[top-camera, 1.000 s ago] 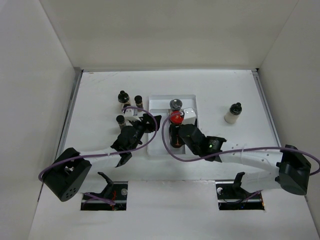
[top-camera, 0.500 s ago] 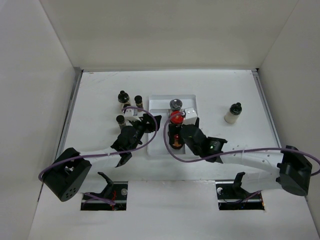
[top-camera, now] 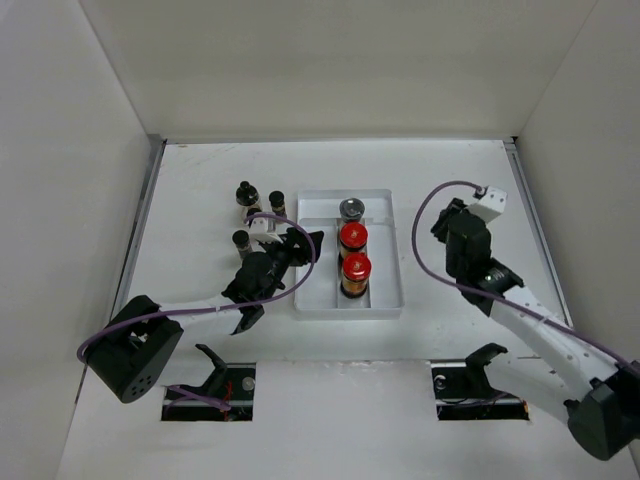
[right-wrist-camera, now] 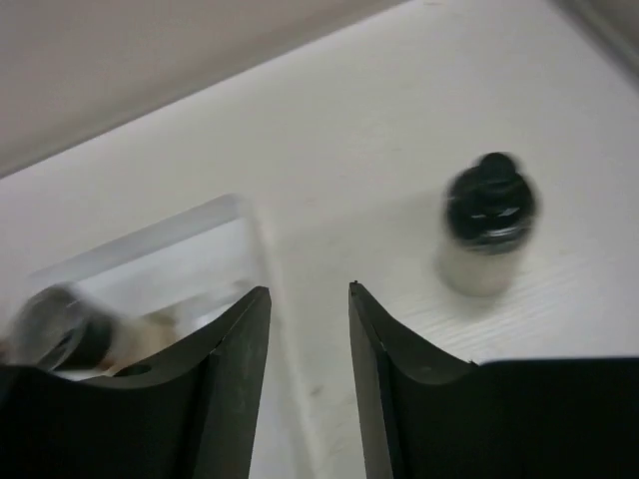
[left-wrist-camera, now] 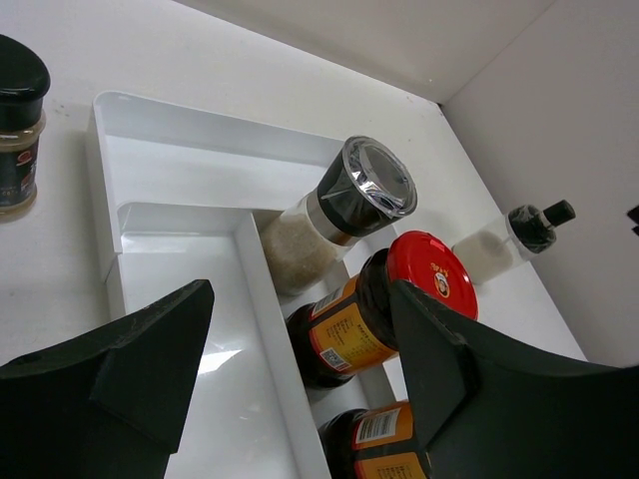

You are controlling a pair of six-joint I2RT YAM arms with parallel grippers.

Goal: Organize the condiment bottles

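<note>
Two red-capped bottles (top-camera: pixel 353 237) (top-camera: pixel 356 268) and a silver-capped one (top-camera: pixel 349 209) stand in the middle lane of the white tray (top-camera: pixel 315 292). My left gripper (top-camera: pixel 303 243) is open and empty over the tray's left lane; its wrist view shows the silver cap (left-wrist-camera: pixel 371 182) and a red cap (left-wrist-camera: pixel 431 271). My right gripper (top-camera: pixel 452 225) is open and empty, right of the tray. It hides the whitish black-capped bottle from above; that bottle shows ahead and to the right in the right wrist view (right-wrist-camera: pixel 486 235). Three small black-capped jars (top-camera: pixel 244 193) (top-camera: pixel 277 202) (top-camera: pixel 241 240) stand left of the tray.
White walls enclose the table on three sides. The tray's left lane (left-wrist-camera: pixel 190 329) is bare under my left fingers. One black-capped jar (left-wrist-camera: pixel 20 130) stands just outside the tray's far left corner. The tray's blurred corner (right-wrist-camera: pixel 180 239) lies left of my right fingers.
My right arm has drawn back from the tray and swung right to the whitish bottle, leaving the second red-capped bottle standing in the tray. The left arm has not moved.
</note>
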